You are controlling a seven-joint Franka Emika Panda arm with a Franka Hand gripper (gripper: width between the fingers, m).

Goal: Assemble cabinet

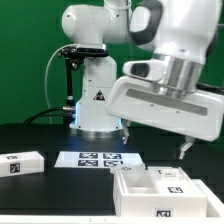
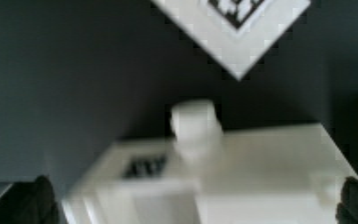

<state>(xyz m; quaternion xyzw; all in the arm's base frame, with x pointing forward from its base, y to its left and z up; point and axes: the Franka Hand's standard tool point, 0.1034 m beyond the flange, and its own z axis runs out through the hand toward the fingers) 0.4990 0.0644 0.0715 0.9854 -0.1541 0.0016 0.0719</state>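
Main worry here: the gripper [image 2: 190, 200] hangs right over the cabinet [image 1: 152, 186] with its fingers [image 2: 23, 200] spread wide and nothing in them. The wrist view is pretty blurry too. If it drops even a bit off line, I'd guess a fingertip lands on a wall or clips the knob [image 2: 190, 122]. The box looks like light plastic sitting loose on the black table [image 1: 40, 135], so a bump like that would probably skid or twist it rather than give a grip. Pinching one thin wall could also tip it.

The cabinet sits at the front, toward the exterior view's right, just in front of the marker board [image 1: 95, 158]. The loose panel [image 1: 20, 163] lies well apart, over at the exterior view's left, so fetching it means a long swing past the pedestal [image 1: 95, 100].

As for what's in it: the cabinet is open on top and the inside looks like bare white with what may be a divider. I don't see anything loose in there, but it's too small to be sure. There's a tagged bit at its far rim.
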